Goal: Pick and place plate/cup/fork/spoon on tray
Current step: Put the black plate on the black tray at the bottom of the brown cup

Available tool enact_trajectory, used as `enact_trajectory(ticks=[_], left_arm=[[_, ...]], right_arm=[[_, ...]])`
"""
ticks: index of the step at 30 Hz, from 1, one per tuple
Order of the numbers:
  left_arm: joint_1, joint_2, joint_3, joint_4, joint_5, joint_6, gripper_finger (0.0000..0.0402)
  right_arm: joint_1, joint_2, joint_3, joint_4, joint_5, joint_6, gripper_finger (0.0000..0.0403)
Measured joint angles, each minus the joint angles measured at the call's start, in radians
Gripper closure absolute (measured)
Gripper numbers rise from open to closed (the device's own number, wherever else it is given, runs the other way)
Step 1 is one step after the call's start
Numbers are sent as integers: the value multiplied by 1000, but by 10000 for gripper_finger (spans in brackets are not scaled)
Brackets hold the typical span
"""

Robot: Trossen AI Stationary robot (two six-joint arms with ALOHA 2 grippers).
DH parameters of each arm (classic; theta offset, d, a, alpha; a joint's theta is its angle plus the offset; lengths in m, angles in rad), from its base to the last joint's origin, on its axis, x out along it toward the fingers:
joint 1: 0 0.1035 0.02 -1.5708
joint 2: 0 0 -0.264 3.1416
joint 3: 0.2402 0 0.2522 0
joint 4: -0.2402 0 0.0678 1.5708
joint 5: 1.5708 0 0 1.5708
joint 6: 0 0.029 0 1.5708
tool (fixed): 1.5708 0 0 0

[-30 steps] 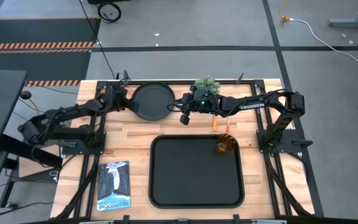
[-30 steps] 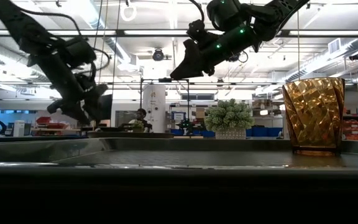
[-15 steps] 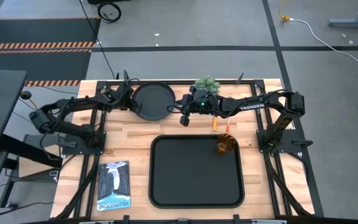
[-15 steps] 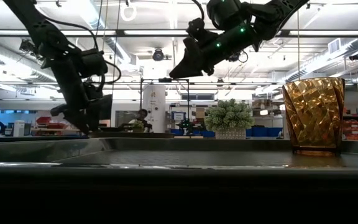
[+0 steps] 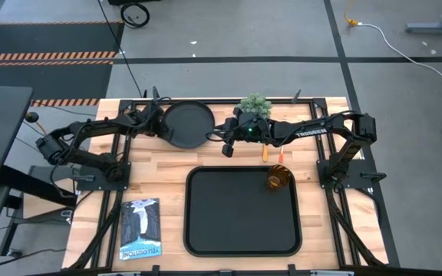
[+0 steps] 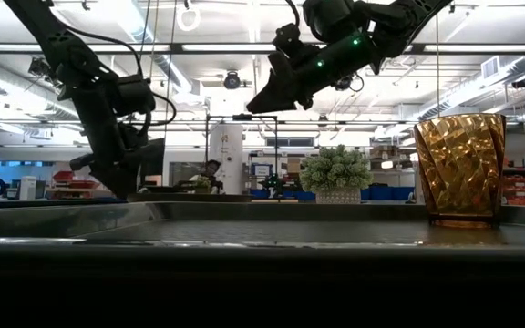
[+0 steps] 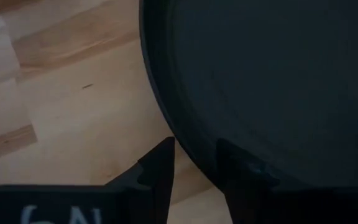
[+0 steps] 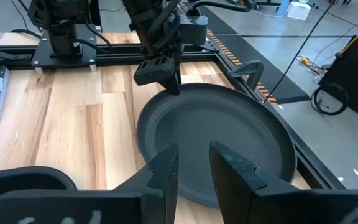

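The left gripper [image 5: 156,125] is at the left rim of the plate [image 5: 188,124], which lies on the tabletop [image 5: 159,176] near its far edge; its fingers [image 7: 159,168] stand slightly apart, one on each side of the rim, not yet closed on it. The right gripper [image 5: 226,146] hovers above the plate's right side with a narrow gap between its fingers [image 8: 165,171], holding nothing. The cup [image 5: 276,180] stands inside the tray [image 5: 242,245] near its far right corner.
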Motion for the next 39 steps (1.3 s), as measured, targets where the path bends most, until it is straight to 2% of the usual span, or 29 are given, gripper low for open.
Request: enact_trajectory(ticks=[25,34,39], left_arm=[[0,0,0,-1,5,35,356],[0,-2,0,39,2,84,387],[0,-3,0,75,2,115,390]], right_arm=[[3,0,0,0,2,4,306],[5,0,0,-1,2,4,306],[5,0,0,-1,2,4,306]])
